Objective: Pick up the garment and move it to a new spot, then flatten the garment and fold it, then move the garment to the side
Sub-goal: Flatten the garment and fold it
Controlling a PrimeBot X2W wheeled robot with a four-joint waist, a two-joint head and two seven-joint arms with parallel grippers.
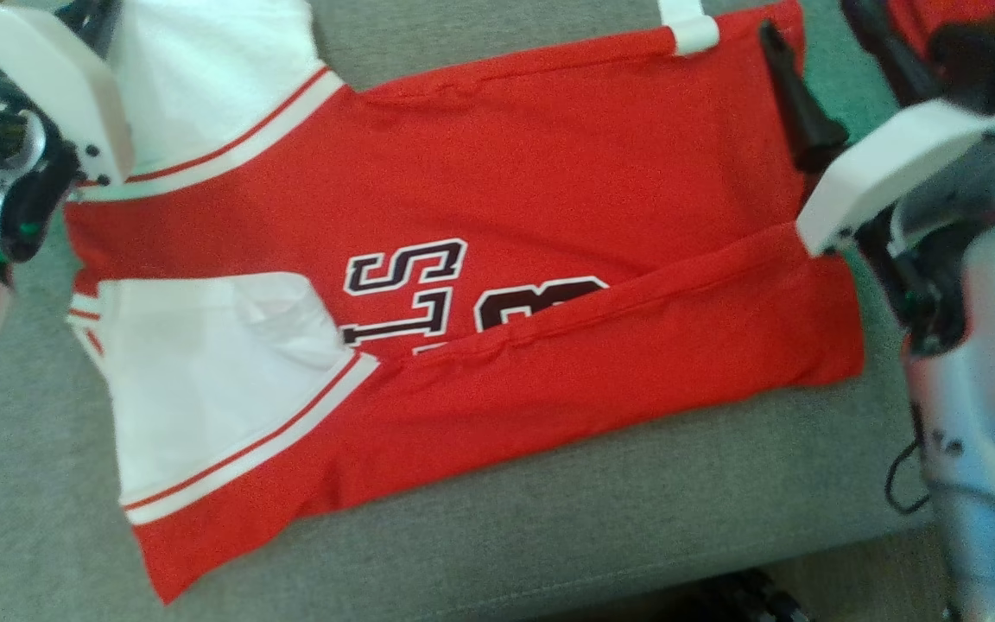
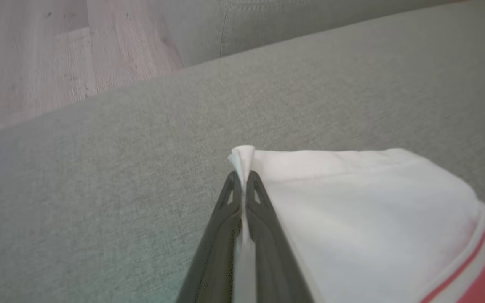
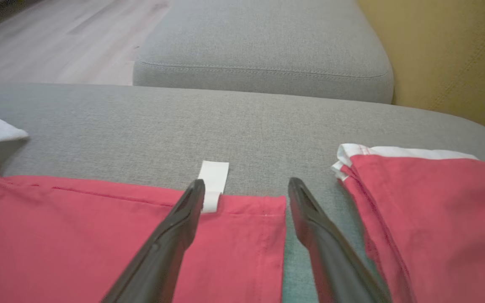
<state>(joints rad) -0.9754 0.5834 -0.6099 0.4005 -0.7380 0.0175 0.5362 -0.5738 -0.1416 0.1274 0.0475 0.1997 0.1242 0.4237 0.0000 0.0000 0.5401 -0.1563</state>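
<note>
Garment (image 1: 549, 173): red jersey, white sleeves, red-and-white striped trim. Lies spread on grey sofa cushion (image 1: 549, 518), near long edge folded over front.

Print (image 1: 411, 294): black letters outlined white, "LS" legible, numeral beside them half covered by fold.

White tab (image 3: 214, 185) at hem, no writing legible.

Left end effector (image 2: 242, 179) clamped on white sleeve edge.

Right end effector (image 3: 246, 185) fingers apart, at hem corner.

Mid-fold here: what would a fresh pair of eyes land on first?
A big red jersey lies spread across the grey sofa cushion, its near edge folded over the lettering. The left gripper has its jaws pinched shut on the edge of a white sleeve. The right gripper hovers open over the hem corner.
</note>
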